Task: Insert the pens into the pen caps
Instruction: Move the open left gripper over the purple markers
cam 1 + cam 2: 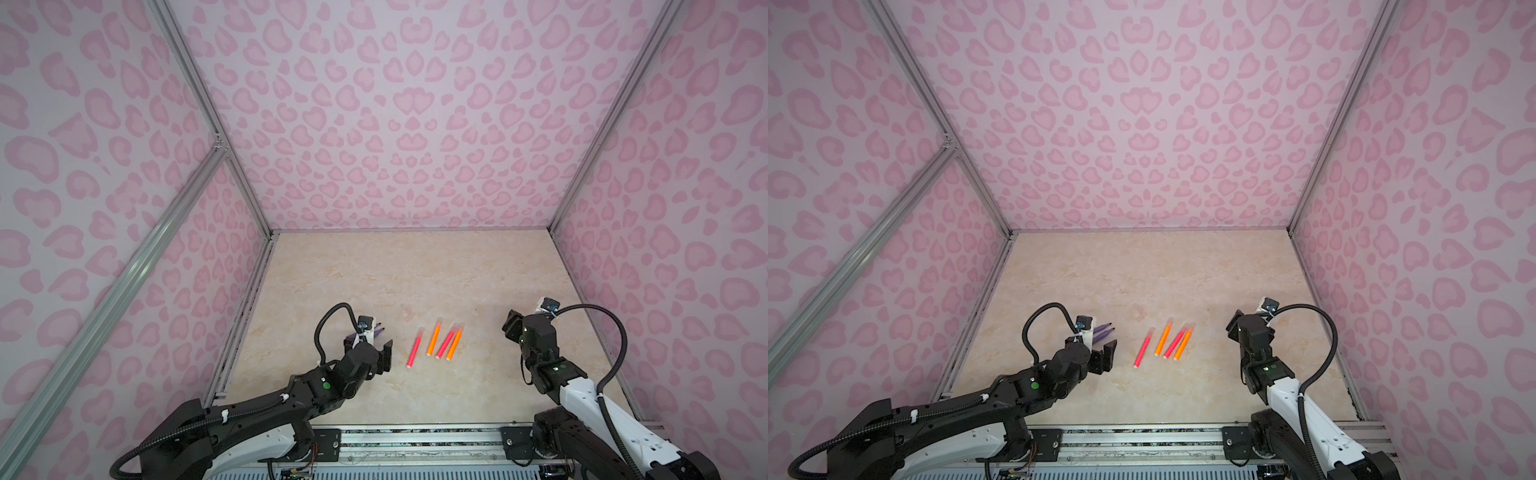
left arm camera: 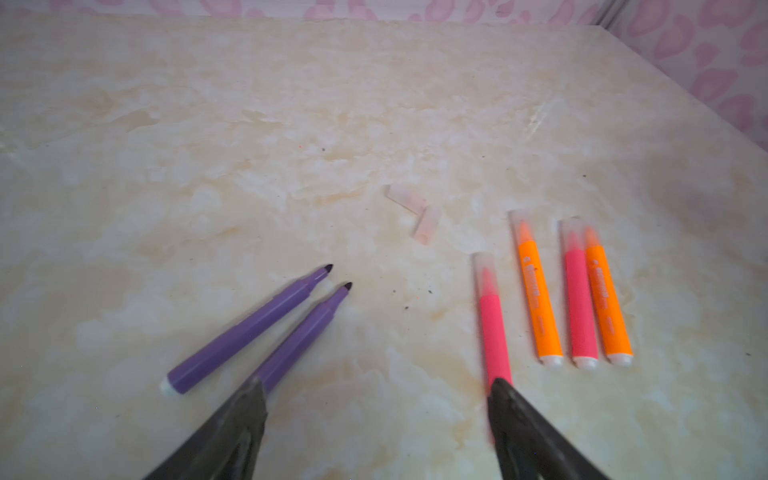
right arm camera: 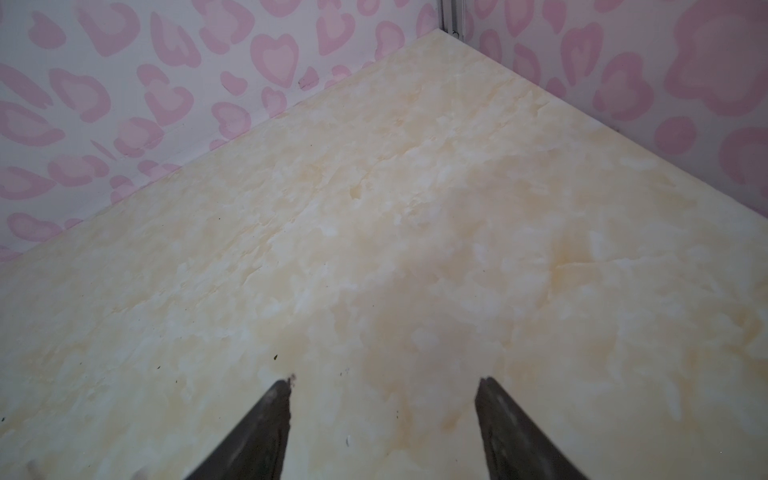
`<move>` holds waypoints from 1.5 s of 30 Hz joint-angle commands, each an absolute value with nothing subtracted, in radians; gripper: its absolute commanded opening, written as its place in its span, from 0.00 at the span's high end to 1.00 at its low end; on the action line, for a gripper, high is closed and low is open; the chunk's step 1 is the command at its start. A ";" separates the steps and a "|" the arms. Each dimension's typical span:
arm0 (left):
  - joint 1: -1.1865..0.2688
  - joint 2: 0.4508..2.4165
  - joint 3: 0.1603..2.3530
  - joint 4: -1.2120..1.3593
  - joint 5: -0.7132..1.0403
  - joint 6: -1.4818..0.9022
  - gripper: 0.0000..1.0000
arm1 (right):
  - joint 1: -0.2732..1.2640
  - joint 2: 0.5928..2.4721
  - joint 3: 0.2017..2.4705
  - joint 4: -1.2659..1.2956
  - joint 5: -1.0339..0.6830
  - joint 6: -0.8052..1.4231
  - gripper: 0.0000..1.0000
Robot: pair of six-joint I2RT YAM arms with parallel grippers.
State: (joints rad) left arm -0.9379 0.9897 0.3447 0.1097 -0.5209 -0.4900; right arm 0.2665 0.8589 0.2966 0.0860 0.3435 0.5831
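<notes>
White print is running along both orange pens [image 2: 538, 291], too blurred to read. These 2 & 2 pink-red pens [image 2: 494, 324] are lying capped, near-parallel, mid-counter [image 2: 249, 124]. 2 purple pens [image 2: 249, 328] are lying uncapped to their left, w/ 2 loose clear caps [image 2: 405, 198] meeting at an angle just beyond. Left fingers [image 2: 241, 419] are standing wide apart, gripping nothing, near purple & pink butts. Right fingers [image 3: 266, 419] are gaping too, empty, well apart from pens. Open counter is stretching to the back wall.
</notes>
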 commanded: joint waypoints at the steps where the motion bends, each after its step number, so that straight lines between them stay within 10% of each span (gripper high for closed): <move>1: -0.894 1.024 0.367 0.054 -0.564 -0.501 0.19 | 0.266 0.857 0.298 0.109 0.348 0.577 0.28; 19: -0.857 1.442 0.589 -0.054 -0.486 -0.545 0.30 | 0.267 0.824 0.282 0.112 0.348 0.578 0.28; 45: -0.813 1.558 0.621 -0.022 -0.408 -0.487 0.32 | 0.267 0.853 0.295 0.112 0.348 0.578 0.28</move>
